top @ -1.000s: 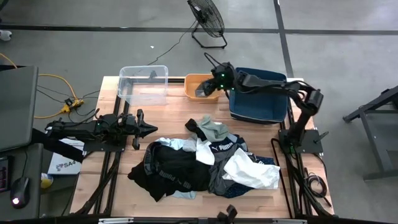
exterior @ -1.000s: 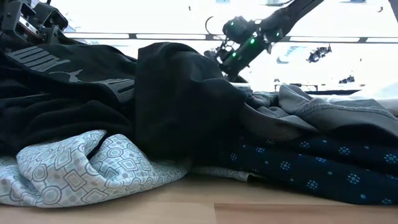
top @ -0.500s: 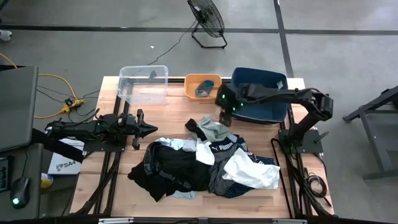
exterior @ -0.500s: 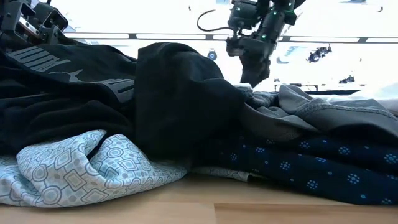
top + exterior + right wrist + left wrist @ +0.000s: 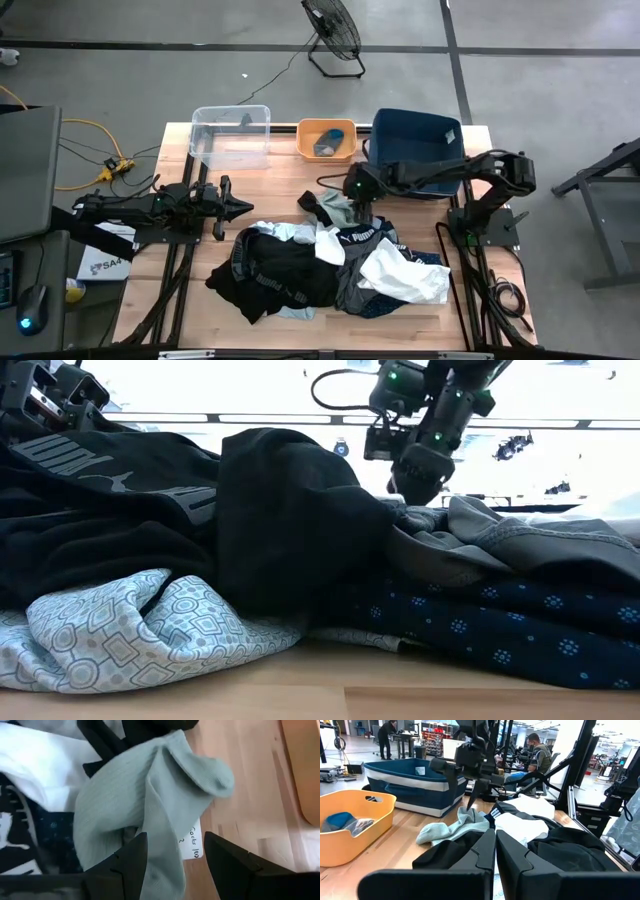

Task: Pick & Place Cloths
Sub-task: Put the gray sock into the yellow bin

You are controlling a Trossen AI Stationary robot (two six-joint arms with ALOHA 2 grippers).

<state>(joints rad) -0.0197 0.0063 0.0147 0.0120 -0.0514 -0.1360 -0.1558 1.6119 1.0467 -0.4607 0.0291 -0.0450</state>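
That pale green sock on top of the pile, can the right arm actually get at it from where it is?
Probably yes. The right gripper hangs open right over the pale green sock, which lies on top at the pile's edge with nothing covering it. The left gripper waits shut, well off to the side.

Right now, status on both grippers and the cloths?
Right gripper open over pale green sock, nothing held. Left gripper shut, parked beside cloth pile. Nothing blocking.

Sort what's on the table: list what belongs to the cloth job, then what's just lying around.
Job:
pile of cloths
pale green sock
orange bin
blue bin
clear bin
right hand, open over the sock

Lying around:
fan
yellow cable
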